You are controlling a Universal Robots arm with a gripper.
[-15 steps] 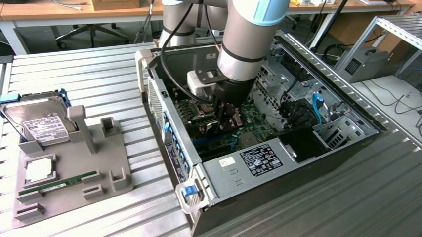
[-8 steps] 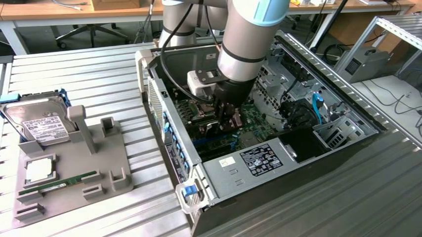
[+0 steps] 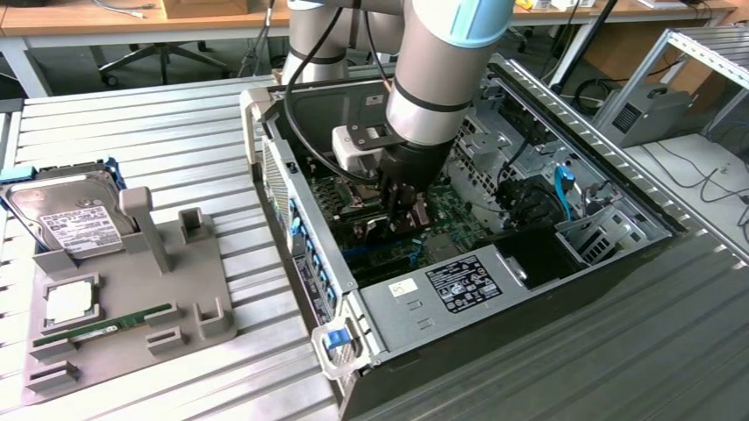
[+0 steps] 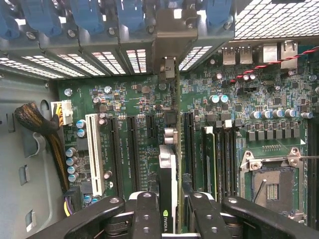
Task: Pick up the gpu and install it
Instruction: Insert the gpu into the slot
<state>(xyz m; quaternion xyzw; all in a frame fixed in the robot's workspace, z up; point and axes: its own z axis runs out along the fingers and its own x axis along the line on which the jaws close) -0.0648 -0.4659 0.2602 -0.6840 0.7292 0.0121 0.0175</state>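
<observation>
My gripper point(image 3: 404, 210) reaches down inside the open computer case point(image 3: 387, 324), over the motherboard point(image 3: 451, 215). In the wrist view the gripper point(image 4: 168, 201) is shut on the gpu point(image 4: 168, 164), a thin dark card seen edge-on between the black fingers point(image 4: 145, 211). The card stands upright in line with a black expansion slot. Its silver bracket point(image 4: 172, 40) reaches the rear slot wall of the case. I cannot tell whether the card's connector is seated in the slot.
A grey fixture point(image 3: 193, 289) at the exterior view's left holds a hard drive point(image 3: 73, 219), a processor chip point(image 3: 68, 301) and a green memory stick point(image 3: 94, 331). In the case are a power supply point(image 3: 462, 285), a white slot point(image 4: 93, 149), a processor socket point(image 4: 271, 186) and cables point(image 4: 35, 122).
</observation>
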